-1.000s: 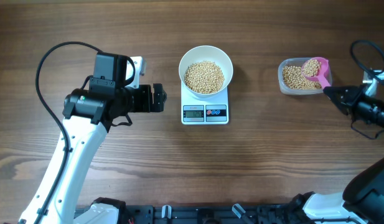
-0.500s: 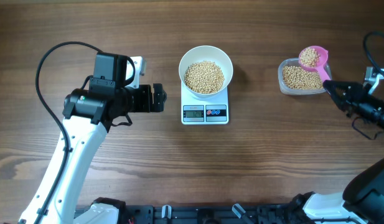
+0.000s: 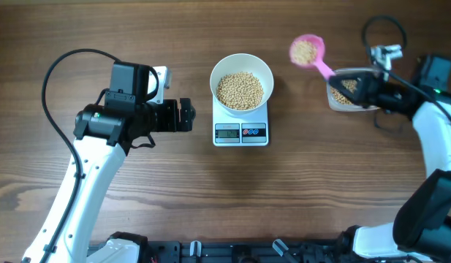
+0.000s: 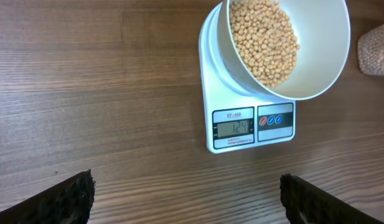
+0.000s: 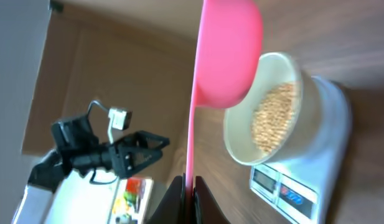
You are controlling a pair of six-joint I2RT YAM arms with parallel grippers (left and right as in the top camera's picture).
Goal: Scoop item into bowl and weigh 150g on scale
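The overhead camera looks straight down from high above the table (image 3: 283, 197), taking in both arms. The left wrist camera sits behind the left gripper (image 3: 187, 115) and looks forward and down between its fingers (image 4: 64, 198), which frame the lower corners. The scale (image 4: 251, 127) and bowl (image 4: 328, 56) lie ahead, fairly near. The right wrist camera, rolled sideways, sights closely along the scoop (image 5: 229, 56) pinched in the right gripper (image 5: 187, 200). All three views share scale and bowl, and the right wrist view also catches the left arm (image 5: 98, 155) beyond them.
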